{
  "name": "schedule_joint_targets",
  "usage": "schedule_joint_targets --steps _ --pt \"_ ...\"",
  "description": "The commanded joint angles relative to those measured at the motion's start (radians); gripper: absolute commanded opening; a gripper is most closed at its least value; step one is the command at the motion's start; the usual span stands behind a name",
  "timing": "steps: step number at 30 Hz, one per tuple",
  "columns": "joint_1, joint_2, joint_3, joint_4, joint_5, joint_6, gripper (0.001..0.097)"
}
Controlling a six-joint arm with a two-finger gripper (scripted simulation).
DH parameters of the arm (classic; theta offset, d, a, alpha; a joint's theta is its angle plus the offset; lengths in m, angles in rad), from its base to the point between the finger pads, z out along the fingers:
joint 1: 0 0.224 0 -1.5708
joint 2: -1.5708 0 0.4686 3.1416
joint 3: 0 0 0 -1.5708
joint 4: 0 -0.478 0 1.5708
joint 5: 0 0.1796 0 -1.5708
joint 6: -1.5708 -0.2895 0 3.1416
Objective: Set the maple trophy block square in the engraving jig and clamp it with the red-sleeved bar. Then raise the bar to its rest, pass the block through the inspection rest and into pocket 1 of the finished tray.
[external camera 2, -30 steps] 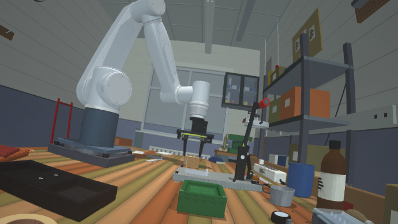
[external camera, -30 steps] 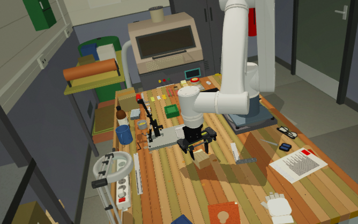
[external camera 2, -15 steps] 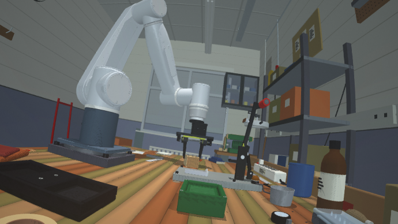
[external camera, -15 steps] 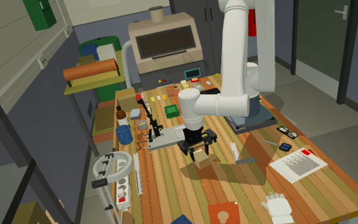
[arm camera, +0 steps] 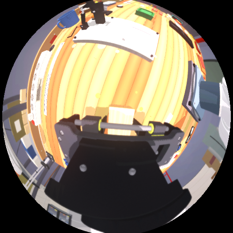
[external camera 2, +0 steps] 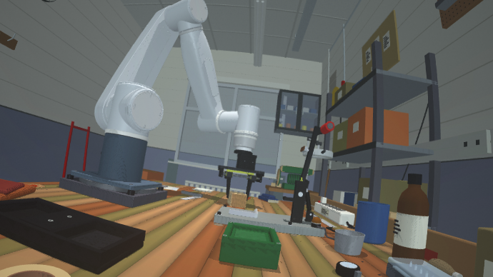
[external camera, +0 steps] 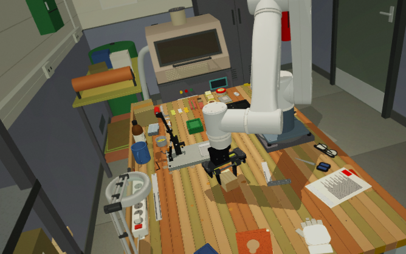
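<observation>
My gripper [external camera: 225, 176] [external camera 2: 238, 194] [arm camera: 121, 120] is open and holds nothing, its fingers lowered on either side of the maple block [external camera: 229, 180] [external camera 2: 238, 200] [arm camera: 121, 120]. The block is a pale wooden cube resting on the bench, a little in front of the grey engraving jig [external camera: 190, 155] [external camera 2: 266, 221] [arm camera: 119, 35]. The red-sleeved clamp bar [external camera: 165, 127] [external camera 2: 310, 167] stands raised at the jig's left end, its red tip up. The black finished tray [external camera 2: 60, 230] [external camera: 238, 104] lies on the far side of the bench near the arm's base. Which of its pockets is pocket 1 I cannot tell.
Behind the bench stands a beige engraving machine [external camera: 188, 57]. A green box [external camera: 194, 126] [external camera 2: 250, 244] sits just beyond the jig. A blue mug [external camera: 140, 152], brown bottle [external camera: 137, 130] and metal cup [external camera: 160, 140] crowd the jig's left. A steel square [external camera: 273, 177] lies right of the block.
</observation>
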Motion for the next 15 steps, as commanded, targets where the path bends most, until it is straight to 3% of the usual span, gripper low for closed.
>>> schedule_joint_targets --steps 1,11,15 --pt "0.0 -0.001 0.001 0.0 0.0 0.0 0.0735" --pt "0.0 0.0 0.0 0.0 0.0 0.0 0.0735" --pt "0.0 0.0 0.0 0.0 0.0 0.0 0.066"
